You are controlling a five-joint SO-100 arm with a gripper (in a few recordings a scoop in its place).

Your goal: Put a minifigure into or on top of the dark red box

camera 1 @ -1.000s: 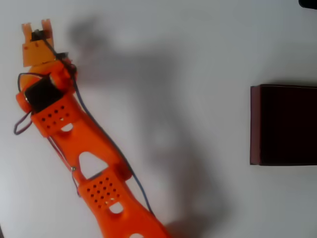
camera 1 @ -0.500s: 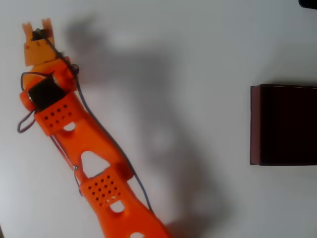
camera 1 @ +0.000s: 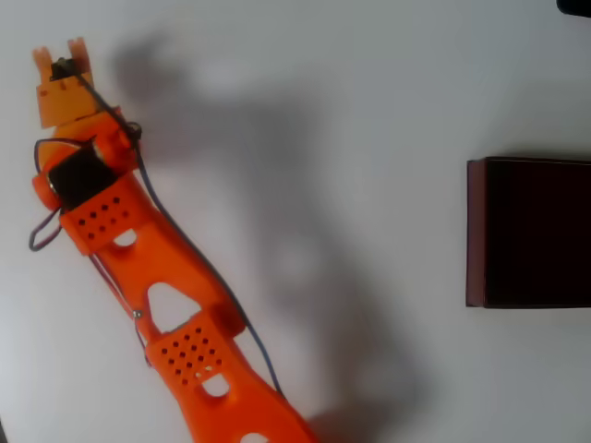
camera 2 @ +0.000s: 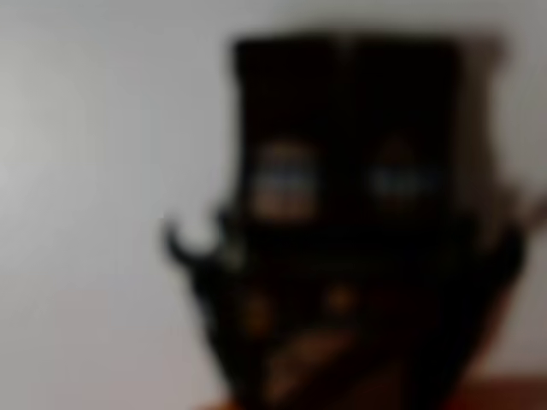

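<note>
My orange gripper (camera 1: 59, 53) is at the far top left of the white table in the overhead view. A small dark minifigure (camera 1: 63, 66) sits between its two fingers, and the gripper is shut on it. Seen from the wrist, the minifigure (camera 2: 350, 222) is a large, blurred black shape very close to the lens, upright against the pale table. The dark red box (camera 1: 475, 231) stands at the right edge of the overhead view, open side up with a very dark interior, far from the gripper.
The orange arm (camera 1: 157, 268) runs diagonally from the bottom centre to the top left and casts a broad shadow across the middle of the table. A dark object (camera 1: 574, 5) pokes in at the top right corner.
The gripper and wrist have shifted slightly to the left with the minifigure between the fingers. The box has not moved.
</note>
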